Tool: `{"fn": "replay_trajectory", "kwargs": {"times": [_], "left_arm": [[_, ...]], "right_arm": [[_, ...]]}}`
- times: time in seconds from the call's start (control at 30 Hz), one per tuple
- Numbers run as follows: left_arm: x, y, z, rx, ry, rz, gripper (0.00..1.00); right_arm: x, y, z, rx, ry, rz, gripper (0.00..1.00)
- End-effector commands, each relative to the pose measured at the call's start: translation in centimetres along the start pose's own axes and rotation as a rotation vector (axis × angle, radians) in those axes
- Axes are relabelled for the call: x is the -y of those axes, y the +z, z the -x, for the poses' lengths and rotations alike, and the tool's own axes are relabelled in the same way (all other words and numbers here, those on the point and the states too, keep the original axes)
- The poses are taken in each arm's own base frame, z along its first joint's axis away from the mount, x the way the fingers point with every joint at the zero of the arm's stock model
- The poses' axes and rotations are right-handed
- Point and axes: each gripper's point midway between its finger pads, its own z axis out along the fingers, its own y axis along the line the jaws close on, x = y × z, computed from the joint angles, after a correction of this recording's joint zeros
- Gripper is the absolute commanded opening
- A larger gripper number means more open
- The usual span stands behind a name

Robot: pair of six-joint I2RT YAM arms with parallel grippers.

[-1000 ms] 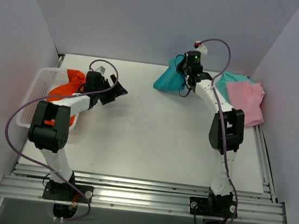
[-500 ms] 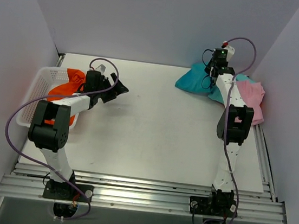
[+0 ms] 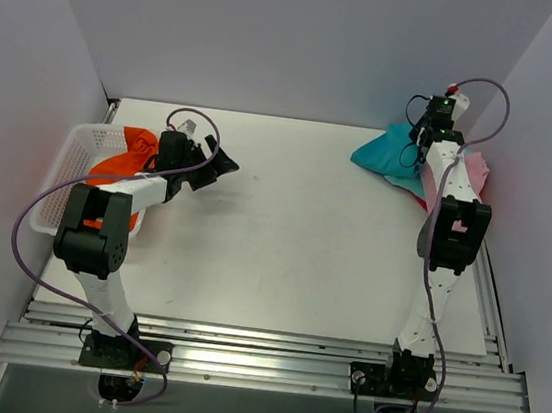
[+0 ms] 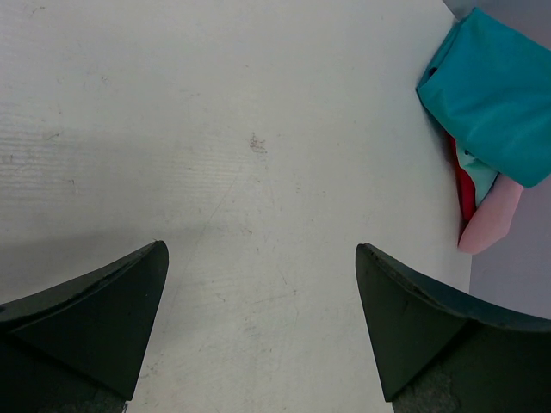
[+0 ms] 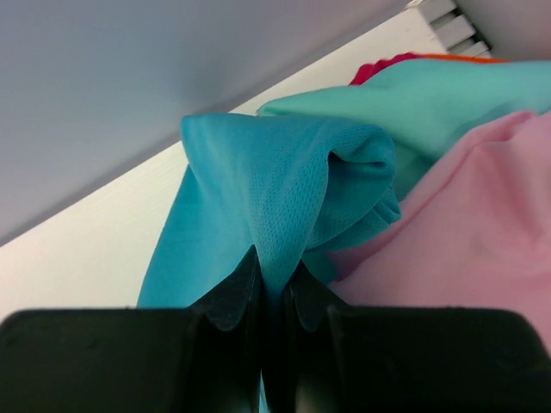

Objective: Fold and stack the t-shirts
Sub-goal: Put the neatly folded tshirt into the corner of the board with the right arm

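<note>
Teal shirt [image 5: 258, 198] is bunched at the counter's [image 3: 282, 238] far right corner, a fold of it clamped tight in the right end effector [image 5: 271, 275]. It touches the pink shirt [image 5: 465, 249] and the mint shirt [image 5: 448, 95]. The left end effector [image 4: 260, 254] hovers over the counter, spread wide and holding nothing, beside the basket [image 3: 56, 190] with the orange shirt [image 3: 120, 165].

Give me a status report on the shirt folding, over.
Right gripper shut on teal shirt, beside pink shirt. Left gripper open, empty. Orange shirt in basket.

5+ tees [image 3: 378, 156] [image 3: 478, 171] [image 5: 430, 95] [image 3: 120, 162], 1 white basket [image 3: 53, 194], 2 robot arms [image 3: 104, 216] [image 3: 448, 238]
</note>
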Motion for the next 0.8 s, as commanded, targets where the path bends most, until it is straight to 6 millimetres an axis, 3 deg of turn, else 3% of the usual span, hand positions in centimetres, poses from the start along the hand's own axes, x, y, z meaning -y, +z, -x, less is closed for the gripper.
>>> {"fn": "replay_trajectory", "kwargs": {"times": [0.0, 0.3, 0.63, 0.77], "left_arm": [[1.0, 0.4, 0.5, 0.019, 0.019, -0.051, 0.99], [0.5, 1.2, -0.1, 0.001, 0.017, -0.043, 0.99], [0.7, 2.2, -0.5, -0.014, 0.027, -0.046, 0.99], [0.8, 2.6, -0.8, -0.021, 0.033, -0.045, 0.99]], "right_arm": [[1.4, -4.7, 8.5, 0.17, 0.064, 0.017, 0.0], [4.4, -5.4, 10.2, 0.209, 0.107, -0.023, 0.0], [12.4, -3.9, 8.3, 0.168, 0.185, -0.13, 0.0], [16.4, -3.3, 5.9, 0.117, 0.228, -0.193, 0.0]]}}
